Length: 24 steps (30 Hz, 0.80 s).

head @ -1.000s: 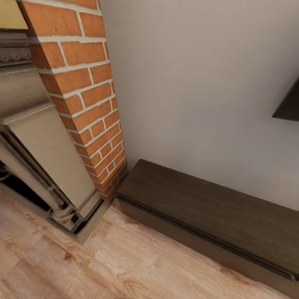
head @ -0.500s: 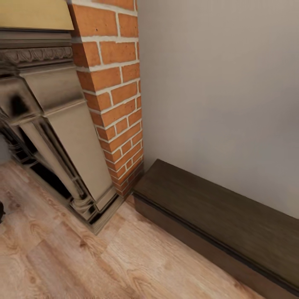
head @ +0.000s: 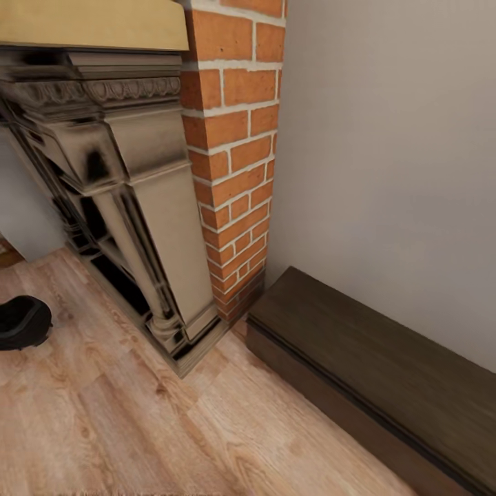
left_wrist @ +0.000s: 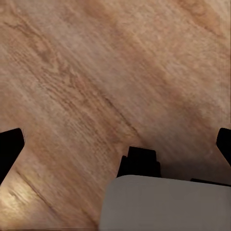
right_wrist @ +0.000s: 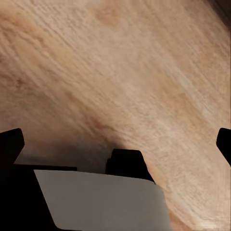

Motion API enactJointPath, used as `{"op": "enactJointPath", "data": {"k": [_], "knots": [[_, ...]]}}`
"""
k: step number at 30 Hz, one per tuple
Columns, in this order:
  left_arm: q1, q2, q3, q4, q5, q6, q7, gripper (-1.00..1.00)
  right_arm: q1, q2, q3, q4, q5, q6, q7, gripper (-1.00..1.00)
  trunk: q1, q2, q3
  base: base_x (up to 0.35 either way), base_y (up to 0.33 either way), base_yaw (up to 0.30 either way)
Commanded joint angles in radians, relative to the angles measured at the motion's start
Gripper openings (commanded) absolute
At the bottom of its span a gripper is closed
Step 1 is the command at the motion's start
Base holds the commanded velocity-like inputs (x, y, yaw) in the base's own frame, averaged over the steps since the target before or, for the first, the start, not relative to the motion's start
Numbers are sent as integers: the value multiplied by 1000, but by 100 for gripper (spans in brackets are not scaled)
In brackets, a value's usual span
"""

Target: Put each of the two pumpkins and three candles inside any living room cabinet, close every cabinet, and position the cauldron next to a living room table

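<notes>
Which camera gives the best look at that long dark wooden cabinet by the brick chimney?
The head view. It shows the cabinet lying low along the wall beside the brick column, its front shut. Both wrist views look down at the wood floor, though the right wrist view has a dark sliver at one corner that I cannot identify.
</notes>
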Motion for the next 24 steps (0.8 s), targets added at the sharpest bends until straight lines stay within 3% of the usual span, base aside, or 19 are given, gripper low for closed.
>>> {"op": "enactJointPath", "data": {"k": [1, 24], "knots": [[0, 0, 0, 0, 0, 0, 0, 100, 0, 0, 0, 0, 0, 0, 0, 100, 0, 0, 0, 0, 0, 290], [0, 0, -1, 0, 0, 0, 0, 100, 0, -1, 0, 0, 0, 0, 0, 100, 0, 0, 0, 0, 0, 290]]}}
